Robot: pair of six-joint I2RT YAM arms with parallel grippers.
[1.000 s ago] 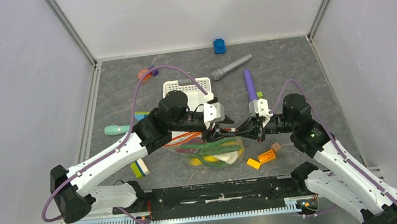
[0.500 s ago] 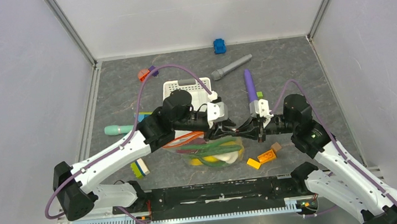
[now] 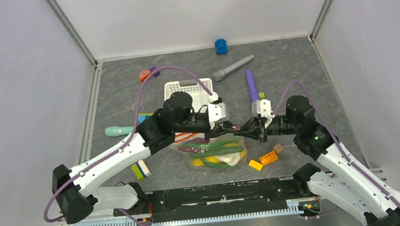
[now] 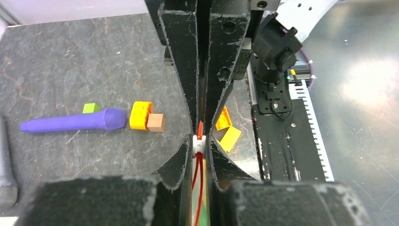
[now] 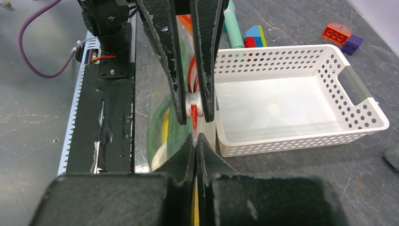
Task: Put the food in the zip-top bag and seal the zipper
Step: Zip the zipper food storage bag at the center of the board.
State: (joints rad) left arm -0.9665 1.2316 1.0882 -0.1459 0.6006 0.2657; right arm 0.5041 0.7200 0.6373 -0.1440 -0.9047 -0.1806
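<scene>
The clear bag [image 5: 157, 101] lies on the grey table [image 3: 123, 98], in the middle and close to the two arms. The food is inside it: long green pieces [image 3: 218, 145], yellow pieces [image 3: 198, 162] and a whitish piece [image 3: 228, 158]. The red zipper [image 4: 200, 176] runs along the far edge of the bag, the edge that is away from the arms. Both arms reach in and meet at the right end of this edge. The left gripper [image 3: 232, 126] has its fingers almost all the way together, and they pinch the little white slider [image 4: 199, 143] on the zipper. The right gripper [image 3: 243, 132] has its fingers squeezed tight together, and they hold the end of the zipper right next to the slider. The tips of the two grippers point at each other and nearly touch. A white basket [image 3: 175, 87] with holes sits just behind the bag. A long purple stick [image 3: 251, 84] lies to the right of the basket. Some orange and yellow blocks [image 3: 268, 157] lie near the right corner of the bag. A grey stick [image 3: 233, 67] and a small blue toy [image 3: 221, 46] are farther back on the table.
</scene>
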